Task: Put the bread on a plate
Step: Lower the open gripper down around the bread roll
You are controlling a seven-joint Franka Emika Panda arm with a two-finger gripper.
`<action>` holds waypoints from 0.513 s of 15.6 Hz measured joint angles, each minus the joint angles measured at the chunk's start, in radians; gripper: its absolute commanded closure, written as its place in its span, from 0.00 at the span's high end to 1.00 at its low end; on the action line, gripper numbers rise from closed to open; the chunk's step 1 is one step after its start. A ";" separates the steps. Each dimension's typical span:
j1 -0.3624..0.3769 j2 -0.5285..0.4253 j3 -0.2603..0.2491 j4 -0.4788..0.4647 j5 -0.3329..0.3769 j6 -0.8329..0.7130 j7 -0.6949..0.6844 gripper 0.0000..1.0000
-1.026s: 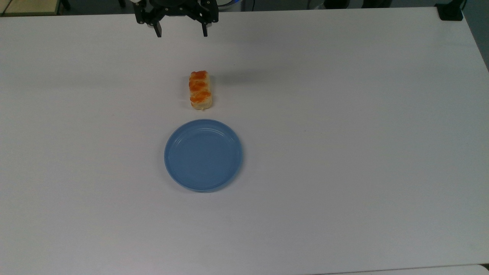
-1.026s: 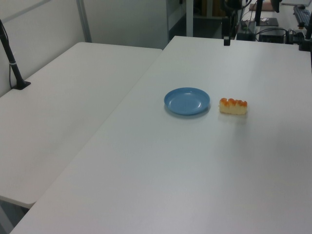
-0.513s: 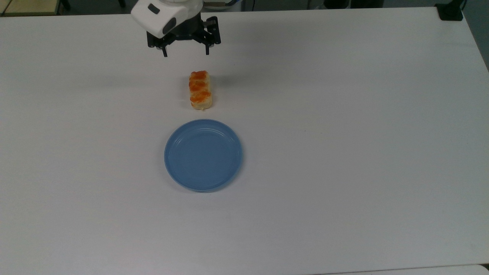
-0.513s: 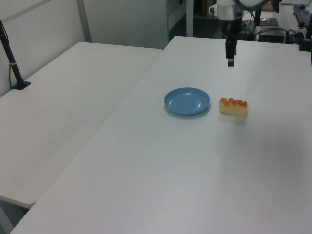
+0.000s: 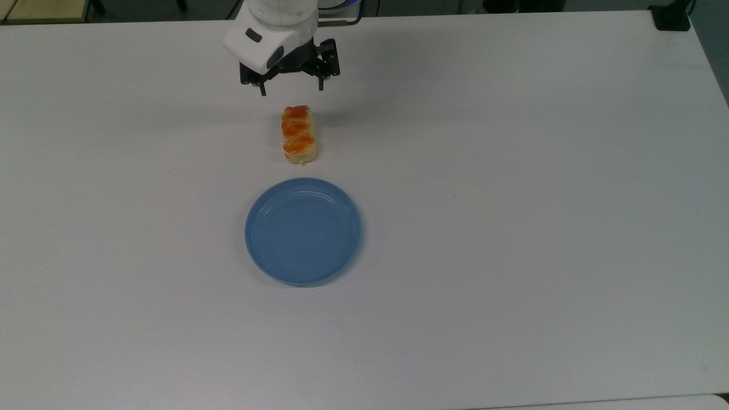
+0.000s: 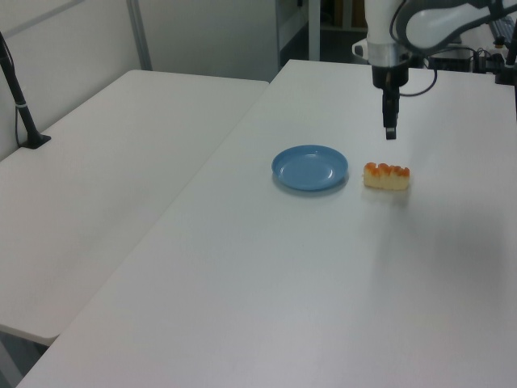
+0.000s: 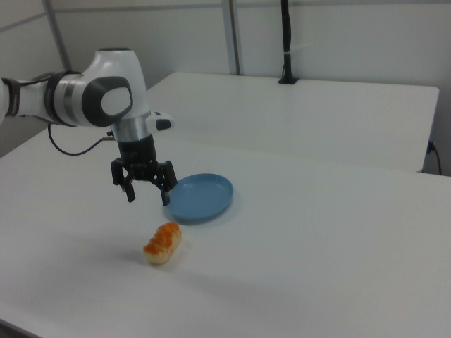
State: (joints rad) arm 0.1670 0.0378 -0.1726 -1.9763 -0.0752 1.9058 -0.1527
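Gripper (image 5: pixel 291 87) has moved since the earlier frames: in the top view it was at the table's far edge, then came down the frame and a little toward the top view's right, now just above the bread's (image 5: pixel 298 135) far end. More of the white arm (image 5: pixel 267 34) has entered the top view. In the left view the gripper (image 6: pixel 390 129) has dropped lower and nearer the bread (image 6: pixel 386 175). Fingers spread apart throughout, holding nothing.
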 measured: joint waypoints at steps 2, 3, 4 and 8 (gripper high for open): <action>0.007 0.004 0.000 -0.033 0.000 0.034 0.000 1.00; 0.010 0.009 0.001 -0.043 0.000 0.046 0.000 1.00; 0.013 0.016 0.001 -0.050 0.000 0.057 0.000 1.00; 0.017 0.062 0.001 -0.059 -0.033 0.092 0.000 1.00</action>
State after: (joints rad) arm 0.1839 0.0998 -0.1717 -2.0349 -0.1079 1.9980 -0.1527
